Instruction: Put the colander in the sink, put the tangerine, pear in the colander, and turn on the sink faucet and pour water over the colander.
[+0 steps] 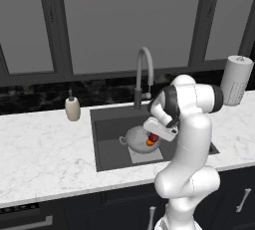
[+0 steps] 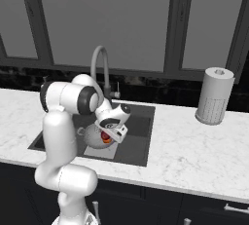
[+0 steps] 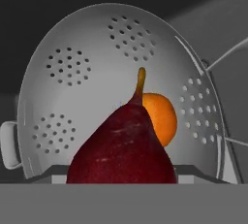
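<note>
Pear (image 3: 121, 148) seemingly between fingers, over colander (image 3: 87, 82).

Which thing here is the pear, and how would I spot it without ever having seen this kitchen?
Find the large dark-grey rectangular sink set in the white marble counter. Inside sits a small light-grey metal colander dotted with holes. The pear is held in the gripper over it: dark maroon, tapering to a stem, bigger than the tiny bright-orange tangerine behind it.
</note>
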Motion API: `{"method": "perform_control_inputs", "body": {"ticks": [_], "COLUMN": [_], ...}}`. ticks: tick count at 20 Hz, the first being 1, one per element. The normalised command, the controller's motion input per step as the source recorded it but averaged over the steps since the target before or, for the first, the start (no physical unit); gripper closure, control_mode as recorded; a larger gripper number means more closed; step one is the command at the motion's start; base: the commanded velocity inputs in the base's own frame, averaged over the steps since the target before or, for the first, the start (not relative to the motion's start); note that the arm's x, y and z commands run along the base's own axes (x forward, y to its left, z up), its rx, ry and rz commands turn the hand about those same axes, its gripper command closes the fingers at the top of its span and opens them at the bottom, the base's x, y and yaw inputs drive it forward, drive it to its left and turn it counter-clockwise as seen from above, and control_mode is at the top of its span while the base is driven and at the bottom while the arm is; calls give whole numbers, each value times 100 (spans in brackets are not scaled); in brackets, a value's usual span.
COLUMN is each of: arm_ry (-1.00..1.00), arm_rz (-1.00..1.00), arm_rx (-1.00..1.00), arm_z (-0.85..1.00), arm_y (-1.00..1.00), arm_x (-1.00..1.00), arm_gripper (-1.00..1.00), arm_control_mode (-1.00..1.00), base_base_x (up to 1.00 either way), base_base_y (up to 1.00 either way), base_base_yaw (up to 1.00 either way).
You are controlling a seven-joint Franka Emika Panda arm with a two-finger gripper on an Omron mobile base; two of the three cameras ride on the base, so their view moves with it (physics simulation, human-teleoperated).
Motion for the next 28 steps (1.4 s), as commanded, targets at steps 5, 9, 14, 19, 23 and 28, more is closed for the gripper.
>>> {"method": "perform_control_inputs", "body": {"ticks": [5, 9, 14, 19, 23, 28], "arm_ry": [0, 0, 0, 0, 0, 0], "arm_rz": [0, 0, 0, 0, 0, -1], "arm_rx": [0, 0, 0, 0, 0, 0], "arm_z": [-22, 0, 0, 0, 0, 3], "arm_y": [5, 5, 0, 8, 4, 0], "arm_x": [10, 18, 13, 8, 12, 11], "arm_gripper": [-100, -100, -100, -100, -100, -100], "arm_control_mode": [-100, -100, -100, -100, -100, -100], "base_base_x": [0, 0, 0, 0, 0, 0], "base_base_y": [0, 0, 0, 0, 0, 0], "base_base_yaw": [0, 0, 0, 0, 0, 0]}}
